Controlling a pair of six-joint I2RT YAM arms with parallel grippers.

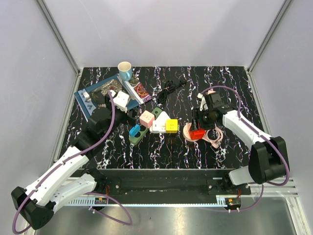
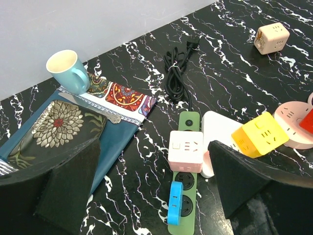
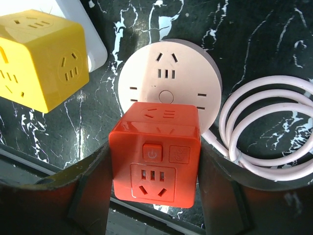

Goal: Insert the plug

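The plug is a red cube adapter [image 3: 155, 161] with a power button and sockets on its faces. My right gripper [image 3: 154, 171] is shut on it, one finger on each side. It sits over the near part of a round pink socket hub [image 3: 171, 73], which lies on the black marbled table. The cube hides its own prongs, so I cannot tell whether they are in the hub. In the top view the cube [image 1: 197, 133] and hub [image 1: 187, 131] are right of centre. My left gripper [image 2: 154, 156] hangs open and empty left of the green power strip [image 2: 189, 122].
The green strip carries a pink cube [image 2: 186, 151] and a blue plug [image 2: 175, 203]. A white strip [image 2: 220, 129] with a yellow cube [image 2: 259, 134] lies beside it. The hub's pink cable [image 3: 264, 127] coils at right. A black cable [image 2: 176, 73], a beige cube [image 2: 272, 38] and a mug [image 2: 68, 71] stand farther back.
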